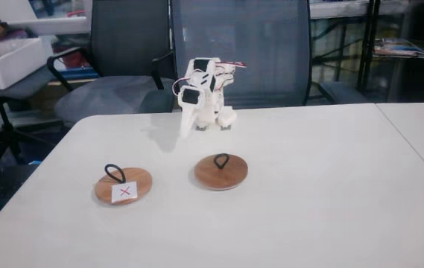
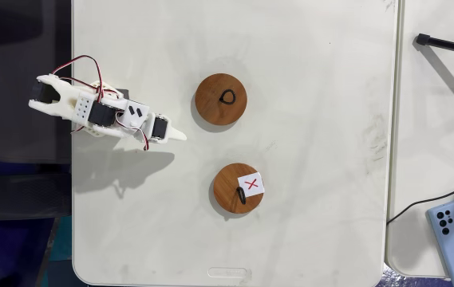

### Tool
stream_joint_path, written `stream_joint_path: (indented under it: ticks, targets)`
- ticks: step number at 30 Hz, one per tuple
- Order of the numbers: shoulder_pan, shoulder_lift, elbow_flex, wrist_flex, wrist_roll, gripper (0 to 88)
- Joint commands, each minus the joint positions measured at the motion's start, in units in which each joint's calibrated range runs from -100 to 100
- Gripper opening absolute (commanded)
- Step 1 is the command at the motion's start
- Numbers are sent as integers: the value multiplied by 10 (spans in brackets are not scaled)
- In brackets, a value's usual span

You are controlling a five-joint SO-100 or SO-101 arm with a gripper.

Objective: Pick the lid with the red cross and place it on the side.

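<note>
Task not yet begun. The claw (image 2: 180,136) is folded back at the table (image 2: 330,96) edge, its fingers pressed together and holding nothing. The crossed lid (image 2: 238,190) lies flat well ahead of the claw tip — untouched. The plain lid (image 2: 220,99) sits apart beside it (a decoy). Reach, grasp and set-aside all remain.

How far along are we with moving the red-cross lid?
Nothing looks done yet. The lid with the red cross lies flat on the table, apart from the plain lid. Nothing is in hand: the gripper sits folded near the arm's base, away from both lids. Reaching, gripping the loop handle and setting the lid aside all remain.
</note>
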Motion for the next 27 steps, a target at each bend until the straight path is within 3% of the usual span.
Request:
stream_joint_path:
  ticks: [1, 7, 13, 15, 27]
  targets:
    - [3, -4, -38, -2, 40, 226]
    - [0, -4, -38, -2, 40, 232]
    - [0, -11, -38, -2, 40, 64]
    - [0, -11, -38, -2, 41, 47]
    - [3, -10, -39, -2, 40, 243]
